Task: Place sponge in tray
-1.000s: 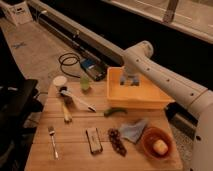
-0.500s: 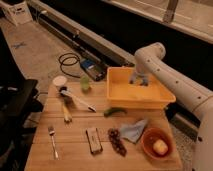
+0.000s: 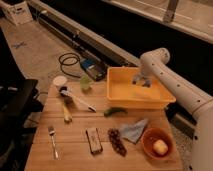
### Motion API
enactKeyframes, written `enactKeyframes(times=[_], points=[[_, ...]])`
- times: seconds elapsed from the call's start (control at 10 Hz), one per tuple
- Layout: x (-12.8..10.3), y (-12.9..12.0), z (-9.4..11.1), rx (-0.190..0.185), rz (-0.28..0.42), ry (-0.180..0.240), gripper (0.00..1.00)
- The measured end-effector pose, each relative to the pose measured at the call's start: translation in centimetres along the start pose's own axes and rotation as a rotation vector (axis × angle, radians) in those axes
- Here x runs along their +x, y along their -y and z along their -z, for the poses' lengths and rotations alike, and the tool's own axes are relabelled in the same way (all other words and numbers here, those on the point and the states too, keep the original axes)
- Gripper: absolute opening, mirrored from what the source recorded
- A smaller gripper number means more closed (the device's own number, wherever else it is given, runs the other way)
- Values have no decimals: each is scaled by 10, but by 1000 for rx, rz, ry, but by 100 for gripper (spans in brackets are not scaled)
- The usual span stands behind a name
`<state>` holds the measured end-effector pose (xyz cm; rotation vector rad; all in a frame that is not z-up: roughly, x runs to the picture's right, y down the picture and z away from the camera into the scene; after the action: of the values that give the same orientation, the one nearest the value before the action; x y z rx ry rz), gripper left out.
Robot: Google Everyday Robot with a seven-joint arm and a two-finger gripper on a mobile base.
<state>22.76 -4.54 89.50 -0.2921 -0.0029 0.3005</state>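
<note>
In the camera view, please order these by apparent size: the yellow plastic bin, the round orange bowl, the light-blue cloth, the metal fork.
1. Yellow plastic bin, clearly largest; the claw hangs above its inside.
2. Round orange bowl.
3. Light-blue cloth.
4. Metal fork, long but thinnest.

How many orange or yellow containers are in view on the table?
2. The tray sits at the table's far right, with the gripper over its far side. The small round bowl is at the near right corner. None seems hidden.
</note>
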Motion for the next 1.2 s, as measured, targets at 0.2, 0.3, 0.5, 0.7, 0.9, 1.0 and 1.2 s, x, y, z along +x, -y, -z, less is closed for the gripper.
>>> enactKeyframes(times=[0.2,0.3,0.5,0.7,0.9,1.0,1.2], points=[[1,-3,-26,16,0,-4,0],[4,-4,-34,24,-3,-9,0],[9,-3,-39,33,-10,-15,0],[7,-3,-39,32,-8,-13,0],[7,-3,-39,32,-8,-14,0],[8,-3,-39,33,-9,-15,0],[16,3,-46,75,-57,-32,0]])
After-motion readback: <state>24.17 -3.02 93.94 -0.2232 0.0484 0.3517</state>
